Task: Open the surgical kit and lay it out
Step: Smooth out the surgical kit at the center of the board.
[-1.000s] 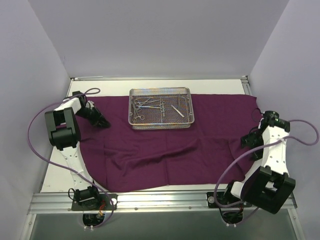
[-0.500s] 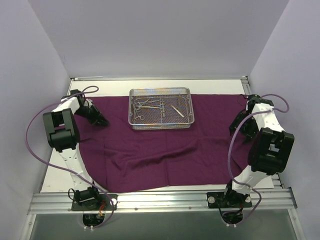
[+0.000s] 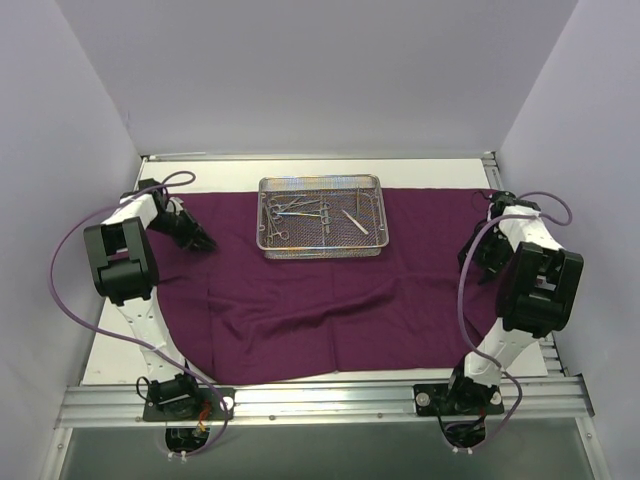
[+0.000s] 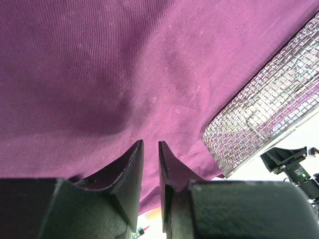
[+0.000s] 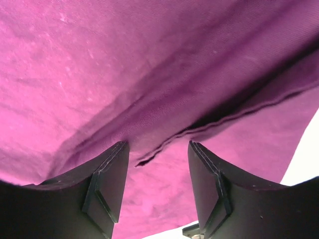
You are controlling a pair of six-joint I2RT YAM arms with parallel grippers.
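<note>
The dark purple cloth wrap (image 3: 330, 290) lies spread open on the table, with wrinkles toward the front. On its far middle stands the silver wire-mesh tray (image 3: 322, 252), holding forceps and tweezers (image 3: 300, 210). My left gripper (image 3: 205, 243) hovers low over the cloth's left part. In the left wrist view its jaws (image 4: 150, 149) stand a narrow gap apart with nothing between them, and the tray (image 4: 269, 114) is to the right. My right gripper (image 3: 472, 262) is low over the cloth's right end. It is open (image 5: 157, 149) above a folded hem (image 5: 209, 122).
White table surface (image 3: 110, 340) shows left of the cloth and behind the tray. White walls close in the left, right and back. An aluminium rail (image 3: 320, 400) with both arm bases runs along the near edge. Purple cables loop beside each arm.
The right arm has swung from the front right corner back toward the cloth's right end, its elbow now folded up. Its jaws widened, then narrowed somewhat. The left arm barely shifted.
</note>
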